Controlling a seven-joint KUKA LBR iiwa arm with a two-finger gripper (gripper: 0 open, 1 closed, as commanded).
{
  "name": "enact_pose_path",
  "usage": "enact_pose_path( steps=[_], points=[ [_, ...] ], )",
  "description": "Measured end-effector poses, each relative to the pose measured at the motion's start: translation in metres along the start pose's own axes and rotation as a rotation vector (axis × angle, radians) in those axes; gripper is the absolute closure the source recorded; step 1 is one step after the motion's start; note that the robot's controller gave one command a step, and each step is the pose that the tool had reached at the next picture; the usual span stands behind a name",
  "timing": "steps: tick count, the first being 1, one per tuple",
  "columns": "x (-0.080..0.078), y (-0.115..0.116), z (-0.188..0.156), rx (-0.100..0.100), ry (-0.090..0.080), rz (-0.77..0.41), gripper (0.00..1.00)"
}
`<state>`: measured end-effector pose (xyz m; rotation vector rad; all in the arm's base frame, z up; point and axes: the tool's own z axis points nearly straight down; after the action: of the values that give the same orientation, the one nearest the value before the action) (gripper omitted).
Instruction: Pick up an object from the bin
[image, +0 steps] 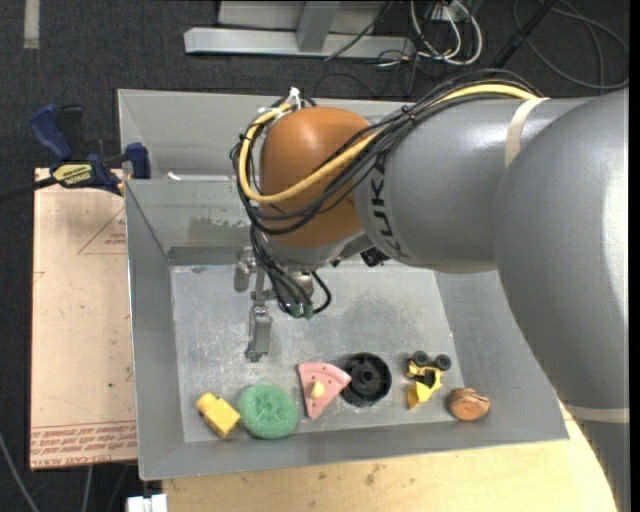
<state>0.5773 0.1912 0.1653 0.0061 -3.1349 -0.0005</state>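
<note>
Camera view, gripper: the two-finger gripper (257, 345) is hanging low over the bare floor of the grey metal bin (400, 310); I cannot tell whether it is open or closed.
Nearest: the fuzzy green round pad (268, 411) and the small yellow block (218, 414) are sitting near it.
Count: six things, one of each, are lining the near wall, adding a pink wedge (322, 387), a black ribbed wheel (366, 379), a yellow-and-black toy (425, 378) and a brown round lump (468, 403).

Black brand lettering on the grey arm (480, 180) casing above the bin (400, 310) reads "KUKA". It runs sideways beside the orange wrist cover (310, 150), its first letter partly hidden behind cables (330, 172).
</note>
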Motion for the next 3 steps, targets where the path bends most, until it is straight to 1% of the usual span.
enact_pose_path(
  steps=[1,2,3],
  points=[
    [-0.002,-0.001,-0.005,-0.001,-0.008,0.003,0.0],
    [0.005,-0.013,0.015,-0.003,-0.014,-0.075,0.0],
    [0.061,-0.032,0.058,0.0,-0.009,-0.161,0.0]
  ],
)
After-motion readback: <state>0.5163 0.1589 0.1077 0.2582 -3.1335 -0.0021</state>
